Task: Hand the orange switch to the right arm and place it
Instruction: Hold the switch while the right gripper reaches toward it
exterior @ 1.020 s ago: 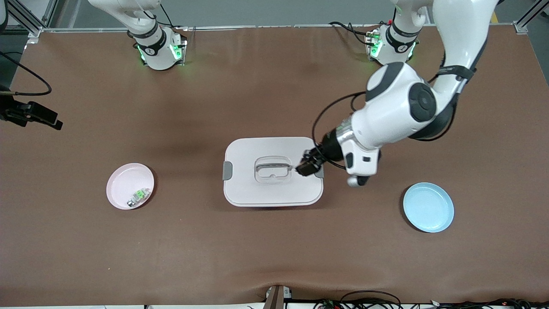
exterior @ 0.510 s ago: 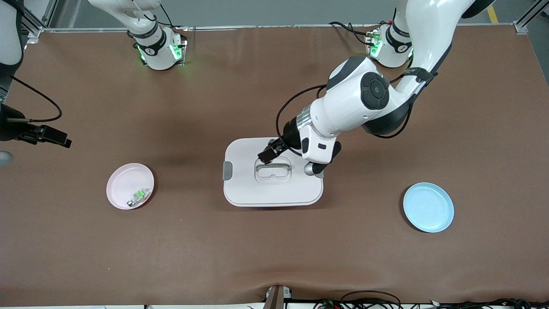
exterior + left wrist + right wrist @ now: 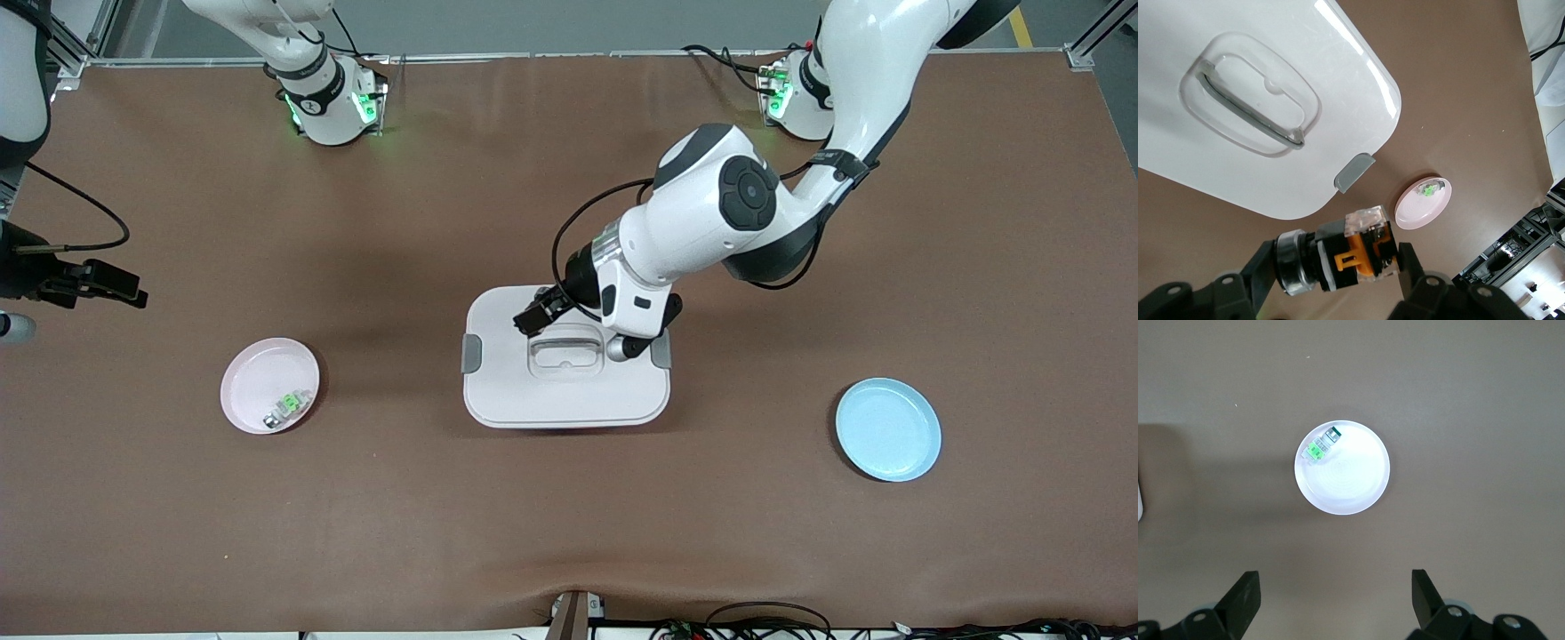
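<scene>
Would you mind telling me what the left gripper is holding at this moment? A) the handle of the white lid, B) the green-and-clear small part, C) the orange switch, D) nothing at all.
C: in the left wrist view the left gripper is clamped on the orange switch, held over the white lid; the green-and-clear part lies in the pink plate.

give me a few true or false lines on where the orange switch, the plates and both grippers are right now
1. The left gripper holds the small black and orange switch. True.
2. The switch hangs over the round blue plate. False: it is over the white lidded box.
3. The round pink plate holds a green-and-clear small part. True.
4. The right gripper grips the part. False: it is open, over the pink plate.
</scene>
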Controlling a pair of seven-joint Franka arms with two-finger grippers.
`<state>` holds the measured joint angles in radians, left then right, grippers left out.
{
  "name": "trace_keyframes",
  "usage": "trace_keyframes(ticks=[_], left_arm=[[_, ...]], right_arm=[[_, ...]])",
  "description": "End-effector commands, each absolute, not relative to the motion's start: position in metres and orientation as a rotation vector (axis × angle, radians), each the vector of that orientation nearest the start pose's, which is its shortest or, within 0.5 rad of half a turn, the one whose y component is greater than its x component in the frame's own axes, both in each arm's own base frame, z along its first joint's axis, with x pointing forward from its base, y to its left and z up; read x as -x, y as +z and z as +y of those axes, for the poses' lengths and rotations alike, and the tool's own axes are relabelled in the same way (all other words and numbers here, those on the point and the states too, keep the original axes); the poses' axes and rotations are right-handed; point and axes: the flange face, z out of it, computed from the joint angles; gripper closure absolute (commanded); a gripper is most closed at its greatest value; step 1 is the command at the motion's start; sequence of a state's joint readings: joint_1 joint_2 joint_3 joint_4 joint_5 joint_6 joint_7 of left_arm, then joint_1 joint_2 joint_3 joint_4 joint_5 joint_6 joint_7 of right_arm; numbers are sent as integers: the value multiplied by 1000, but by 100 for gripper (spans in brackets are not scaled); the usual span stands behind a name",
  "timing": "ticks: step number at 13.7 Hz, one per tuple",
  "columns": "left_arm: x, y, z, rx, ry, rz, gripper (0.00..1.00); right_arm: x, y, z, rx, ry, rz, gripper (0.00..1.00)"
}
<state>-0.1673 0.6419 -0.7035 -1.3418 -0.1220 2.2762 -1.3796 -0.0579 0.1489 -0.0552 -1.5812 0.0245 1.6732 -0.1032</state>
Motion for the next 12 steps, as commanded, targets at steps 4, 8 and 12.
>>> trace_keyframes(ticks=[4,8,12], left_arm=[[-567,467,-490,-2270,-404,1120,100],[-562,467,-496,-2198,-469,1291,100],[-558,468,-500,-2120,-526,1447,100]], right_arm=[[-619,509,-91,3099,92,87,0],[-609,495,-69,2812,-45,356,0],[-575,491,-14,2566,-223,489,0]])
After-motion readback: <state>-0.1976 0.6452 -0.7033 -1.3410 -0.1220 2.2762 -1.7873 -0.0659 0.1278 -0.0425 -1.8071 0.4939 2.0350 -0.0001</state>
